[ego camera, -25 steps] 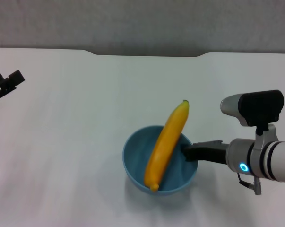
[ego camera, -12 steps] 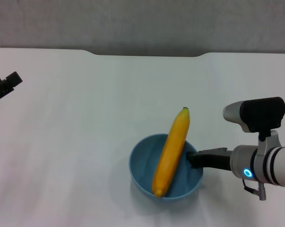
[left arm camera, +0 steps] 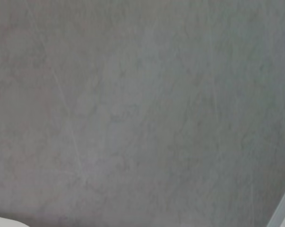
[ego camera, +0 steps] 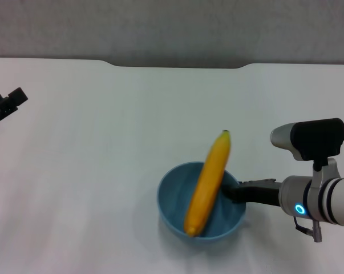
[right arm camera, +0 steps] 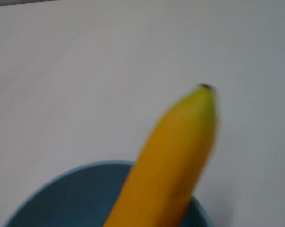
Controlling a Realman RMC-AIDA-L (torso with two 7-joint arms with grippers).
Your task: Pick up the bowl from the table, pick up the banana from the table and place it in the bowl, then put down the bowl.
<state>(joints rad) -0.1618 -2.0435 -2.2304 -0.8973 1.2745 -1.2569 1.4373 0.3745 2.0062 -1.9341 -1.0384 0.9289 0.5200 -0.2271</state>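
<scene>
At the far left edge of the table (ego camera: 92, 142), the left gripper (ego camera: 6, 104) hangs parked; whether its fingers are spread cannot be told. Wide bare tabletop separates it from the bowl (ego camera: 174, 208), near the front edge. Leaning in the bowl, the banana (ego camera: 207, 184) pokes over the far rim. The right gripper (ego camera: 233, 191) pinches the bowl's right rim.

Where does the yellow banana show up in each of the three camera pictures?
Head view: the banana leans in the bowl, its dark tip past the far rim.
Left wrist view: not in it.
Right wrist view: the banana fills the centre.
Shared landmark: the bowl under it.
</scene>
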